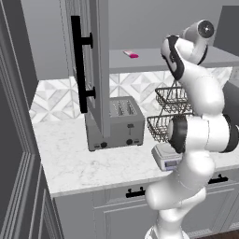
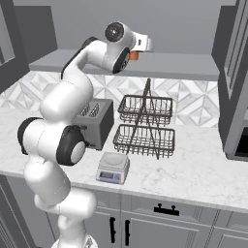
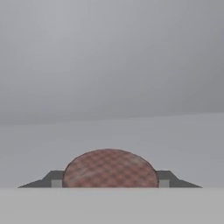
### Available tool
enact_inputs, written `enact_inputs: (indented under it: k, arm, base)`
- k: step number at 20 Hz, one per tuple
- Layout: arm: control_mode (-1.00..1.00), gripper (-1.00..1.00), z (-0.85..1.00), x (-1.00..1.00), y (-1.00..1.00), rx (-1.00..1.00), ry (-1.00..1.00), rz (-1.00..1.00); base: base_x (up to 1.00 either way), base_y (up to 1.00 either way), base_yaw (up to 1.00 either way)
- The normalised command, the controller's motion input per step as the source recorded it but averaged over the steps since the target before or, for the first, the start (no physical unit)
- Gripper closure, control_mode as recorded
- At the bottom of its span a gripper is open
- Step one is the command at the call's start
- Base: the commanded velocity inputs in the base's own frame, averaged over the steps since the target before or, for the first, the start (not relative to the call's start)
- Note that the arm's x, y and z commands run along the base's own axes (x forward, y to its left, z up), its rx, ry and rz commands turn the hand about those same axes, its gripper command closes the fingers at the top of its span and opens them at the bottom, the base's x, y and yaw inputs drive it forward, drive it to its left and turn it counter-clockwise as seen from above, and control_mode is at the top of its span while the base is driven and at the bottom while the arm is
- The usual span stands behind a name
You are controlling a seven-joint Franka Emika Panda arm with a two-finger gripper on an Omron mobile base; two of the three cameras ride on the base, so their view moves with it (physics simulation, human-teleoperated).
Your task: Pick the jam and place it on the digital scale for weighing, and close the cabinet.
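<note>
Pincer (image 3: 109, 183) pressed onto the jam (image 3: 109, 168), whose reddish lid sits between the two dark tips at the bottom centre of the hand view. In the right base view the orange jar (image 2: 133, 55) shows at the upper centre, just above the open cabinet's shelf (image 2: 184, 65), beside the hand.

Risks, as judged: the grip sits high near the lid, so the jar may slip or tilt on lifting; a quick pull outward could knock it against the shelf edge.

Surroundings: a flat pink-and-white item (image 1: 131, 54) lies on the shelf, apart from the jar. The cabinet door (image 1: 95, 60) stands open at the upper left of the left base view, over the toaster (image 1: 116, 122). A two-tier wire rack (image 2: 144, 126) stands directly between shelf and digital scale (image 2: 113, 167) on the counter (image 2: 203, 164); the descent likely has to pass in front of it.
</note>
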Motion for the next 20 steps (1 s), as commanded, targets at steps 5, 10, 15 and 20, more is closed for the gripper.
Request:
enact_inputs:
  k: [5, 10, 15, 20]
  arm:
    - [-1.0, 1.0, 0.04, -0.92, -0.02, 0.08, -0.42, 0.0]
    - [-1.0, 1.0, 0.14, -1.0, -0.08, 0.07, -0.34, 0.0]
    - [-1.0, 1.0, 0.54, -1.0, 0.0, -0.02, -0.03, -0.01]
    - [-1.0, 1.0, 0.74, -1.0, 0.0, -0.04, 0.32, 0.0]
  base:
    - [0.0, 0.0, 0.0]
    - [0.0, 0.0, 0.0]
    - [0.0, 0.0, 0.0]
    - [0.0, 0.0, 0.0]
